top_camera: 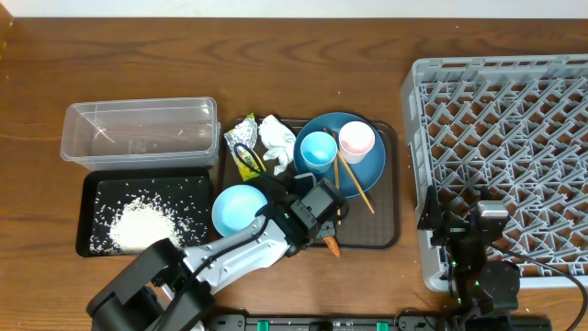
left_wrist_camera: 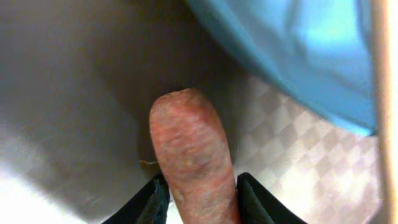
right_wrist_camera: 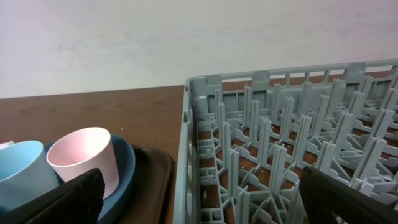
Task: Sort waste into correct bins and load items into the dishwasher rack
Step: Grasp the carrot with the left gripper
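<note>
My left gripper (top_camera: 328,237) is shut on the small orange carrot (top_camera: 332,245) at the front edge of the brown tray. In the left wrist view the carrot (left_wrist_camera: 189,149) sits between both fingers (left_wrist_camera: 202,202). The dark-blue plate (top_camera: 360,170) holds the light-blue cup (top_camera: 318,150), the pink cup (top_camera: 356,140) and the chopsticks (top_camera: 355,187). The light-blue bowl (top_camera: 237,209), the wrapper (top_camera: 243,153) and the tissue (top_camera: 276,138) lie on the brown tray. The rice (top_camera: 142,223) lies in the black tray (top_camera: 94,188). My right gripper (right_wrist_camera: 202,199) is open and empty over the grey rack's (top_camera: 514,119) front-left corner.
The clear tub (top_camera: 138,129) stands behind the black tray at the left. The brown serving tray (top_camera: 390,216) lies between the bins and the rack. The right wrist view shows the pink cup (right_wrist_camera: 84,155) and the rack wall (right_wrist_camera: 186,143).
</note>
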